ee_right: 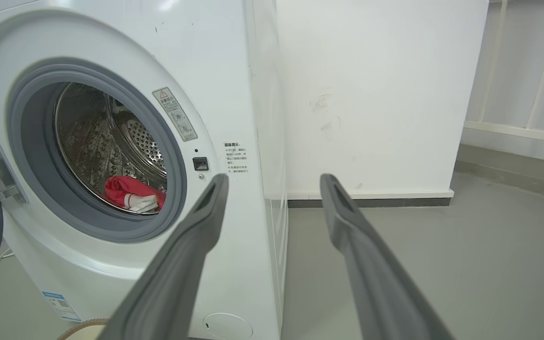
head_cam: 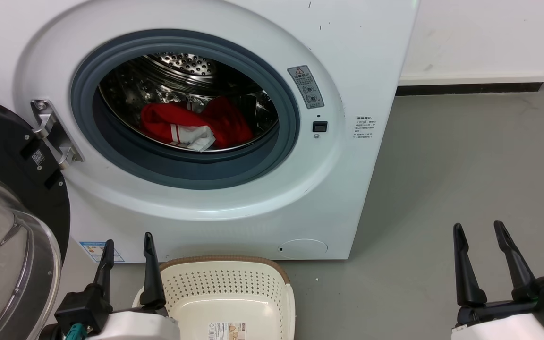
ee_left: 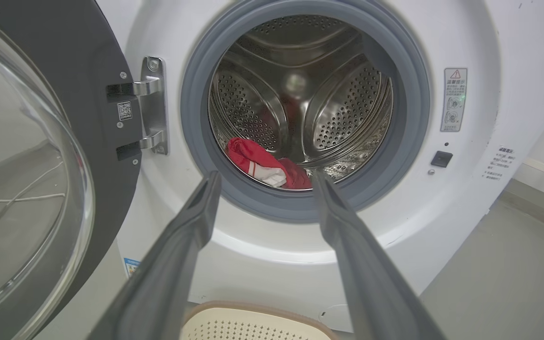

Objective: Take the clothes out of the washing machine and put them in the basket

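Red clothes with a white panel and striped trim lie at the bottom of the steel drum of the white washing machine, whose door hangs open at the left. They also show as clothes through the porthole and as clothes from the right. The cream basket with a brown rim stands on the floor in front of the machine, empty but for its label. My left gripper is open beside the basket's left edge. My right gripper is open over the floor, right of the machine.
Grey floor stretches to the right of the machine up to a white wall with a dark skirting. The open door's glass bowl bulges out at the lower left, close to my left arm.
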Robot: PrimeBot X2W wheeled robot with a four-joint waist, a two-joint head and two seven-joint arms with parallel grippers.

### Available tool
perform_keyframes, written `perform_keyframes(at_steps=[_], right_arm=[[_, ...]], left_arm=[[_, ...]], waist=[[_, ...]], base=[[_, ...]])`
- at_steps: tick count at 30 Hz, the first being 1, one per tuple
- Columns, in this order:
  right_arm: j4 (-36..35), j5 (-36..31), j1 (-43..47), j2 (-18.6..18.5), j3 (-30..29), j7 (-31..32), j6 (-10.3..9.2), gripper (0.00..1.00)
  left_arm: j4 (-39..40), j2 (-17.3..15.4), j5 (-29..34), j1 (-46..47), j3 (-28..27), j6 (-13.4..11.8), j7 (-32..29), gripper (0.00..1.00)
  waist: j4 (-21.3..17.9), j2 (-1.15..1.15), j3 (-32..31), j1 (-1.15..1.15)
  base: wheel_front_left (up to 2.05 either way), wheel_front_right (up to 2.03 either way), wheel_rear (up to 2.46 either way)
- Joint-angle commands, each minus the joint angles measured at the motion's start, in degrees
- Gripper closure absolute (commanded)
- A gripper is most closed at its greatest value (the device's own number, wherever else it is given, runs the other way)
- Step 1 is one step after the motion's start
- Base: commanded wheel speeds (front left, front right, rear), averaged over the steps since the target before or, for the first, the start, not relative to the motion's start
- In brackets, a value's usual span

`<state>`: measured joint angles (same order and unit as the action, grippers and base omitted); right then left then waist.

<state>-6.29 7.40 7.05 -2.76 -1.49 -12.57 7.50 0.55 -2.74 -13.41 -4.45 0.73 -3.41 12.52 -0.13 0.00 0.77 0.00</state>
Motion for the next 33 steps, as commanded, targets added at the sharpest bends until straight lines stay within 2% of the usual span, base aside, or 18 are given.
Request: perform_keyframes(at_steps=[1, 23, 33], right_arm=[[-0.7, -1.3, 0.5, -0.2, 0.1, -0.5, -0.02, 0.00], [-2.4, -8.3, 2.2, -0.2, 0.2, -2.8, -0.02, 0.00], [-1.5, -6.4, 2.2, -0.2, -0.1, -2.7, -0.02, 0.00]], left_arm=[[0.6, -0.2, 1.1, -0.3, 0.1, -0.2, 0.5, 0.00], [1.0, -0.2, 8.5, -2.0, 0.4, -1.2, 2.8, 0.00], [-0.4, -0.2, 6.7, -2.3, 0.1, -0.8, 2.7, 0.00]], waist=[[0.0, 0.00, 0.0, 0.00], [-0.1, 0.00, 0.0, 0.00], [0.0, 0.00, 0.1, 0.00]], base=[[0.00, 0.00, 0.00], [0.00, 0.00, 0.00], [0.00, 0.00, 0.00]])
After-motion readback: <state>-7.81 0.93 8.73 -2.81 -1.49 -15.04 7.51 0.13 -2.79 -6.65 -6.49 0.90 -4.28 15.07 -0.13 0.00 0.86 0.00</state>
